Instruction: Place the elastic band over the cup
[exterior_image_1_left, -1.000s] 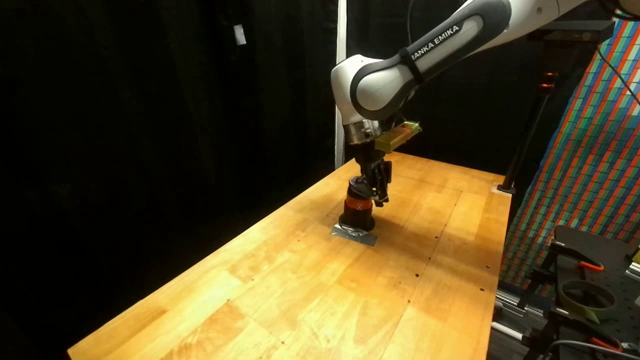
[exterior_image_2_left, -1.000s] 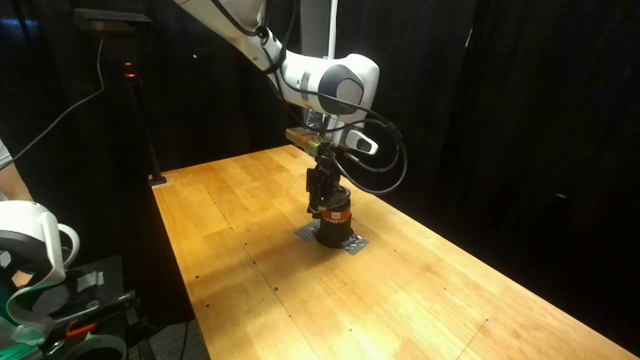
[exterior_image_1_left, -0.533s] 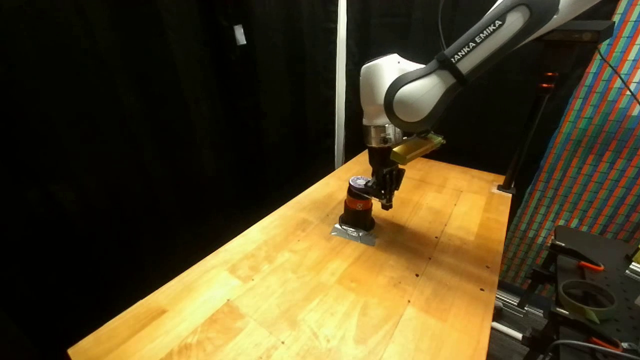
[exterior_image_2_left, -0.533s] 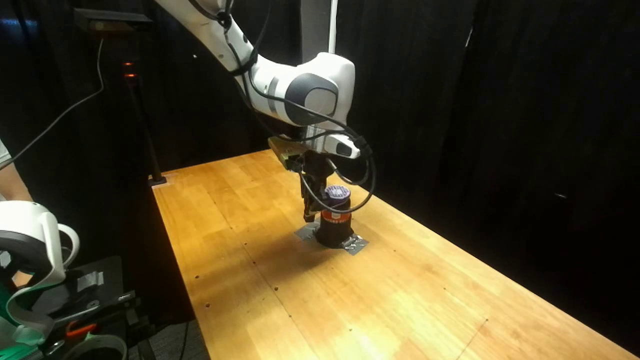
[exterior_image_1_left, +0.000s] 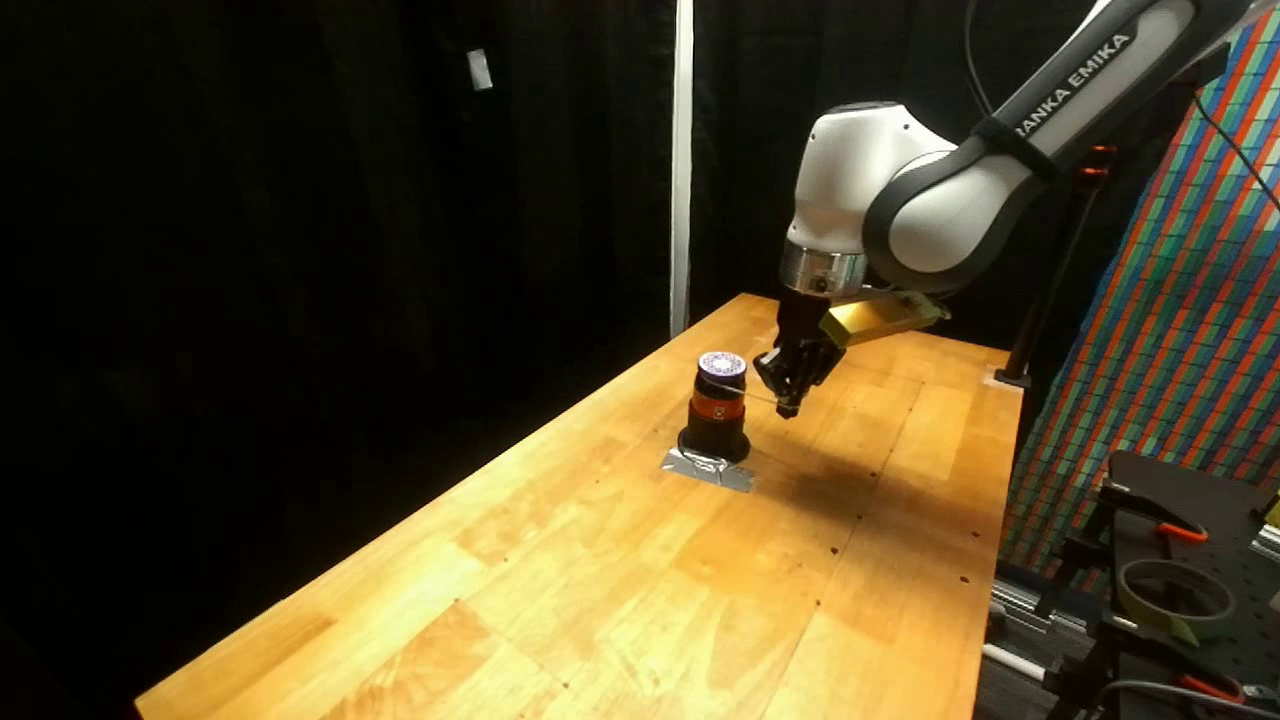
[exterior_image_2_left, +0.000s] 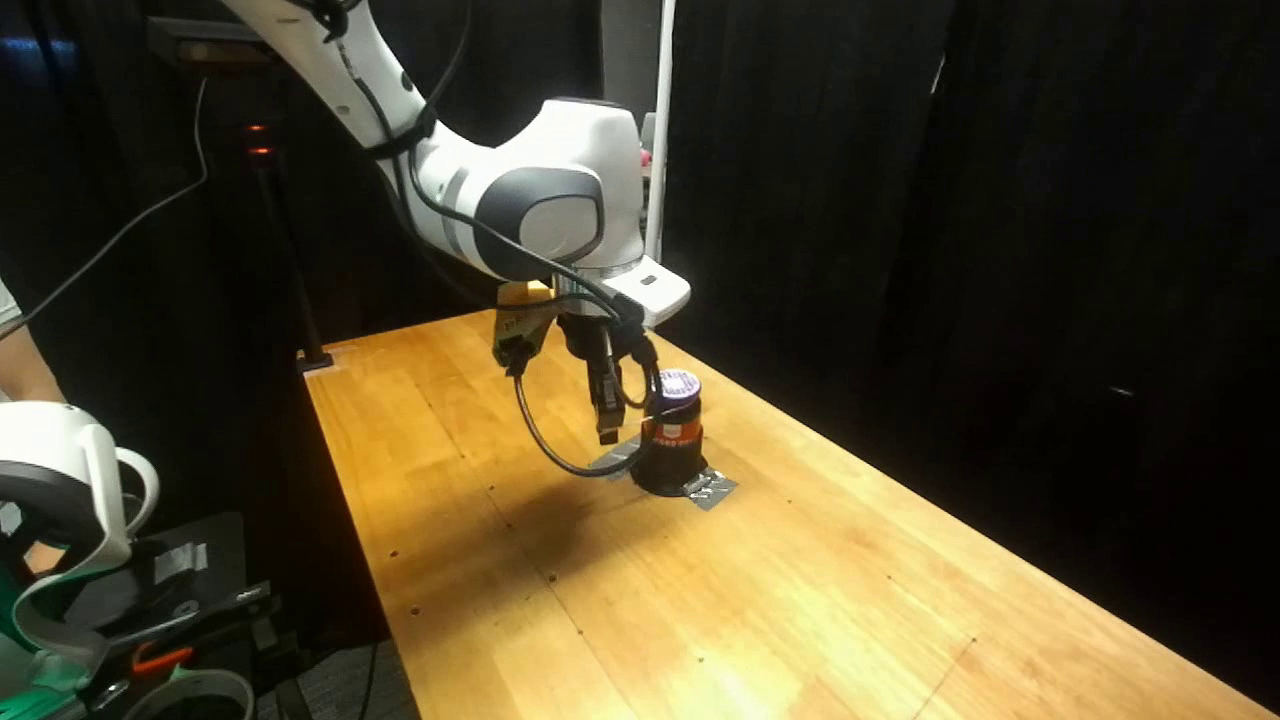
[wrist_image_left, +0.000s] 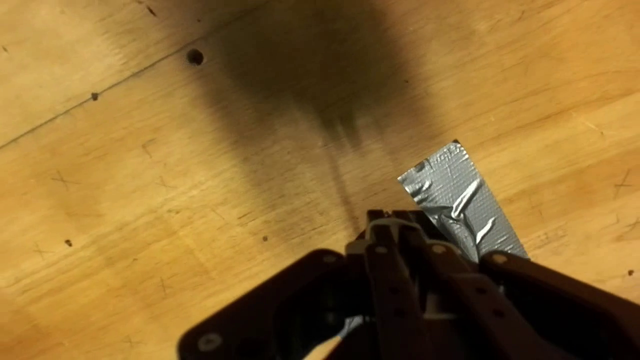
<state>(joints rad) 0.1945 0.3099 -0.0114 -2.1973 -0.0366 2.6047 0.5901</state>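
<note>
The cup (exterior_image_1_left: 718, 408) stands upright, with a red-orange band round its dark body and a pale patterned top. It also shows in an exterior view (exterior_image_2_left: 676, 434), partly behind a cable. My gripper (exterior_image_1_left: 788, 408) is beside the cup, apart from it, with its fingers nearly shut. A thin pale elastic band (exterior_image_1_left: 752, 396) runs stretched from round the cup's upper part to the fingertips. In the wrist view the band (wrist_image_left: 395, 221) curves across both fingertips; whether it is pinched or looped there I cannot fully tell. The cup is hidden behind the gripper in that view.
Grey tape (exterior_image_1_left: 710, 473) lies at the cup's base on the wooden table (exterior_image_1_left: 600, 600); a wrinkled strip (wrist_image_left: 460, 200) shows in the wrist view. A loose black cable (exterior_image_2_left: 560, 465) hangs from the wrist close to the cup. A post (exterior_image_1_left: 1045, 290) stands at the table's far corner.
My gripper has moved off the cup, rightward in one exterior picture and leftward in the other. The cup's top is now uncovered. The band has stretched between cup and fingertips.
</note>
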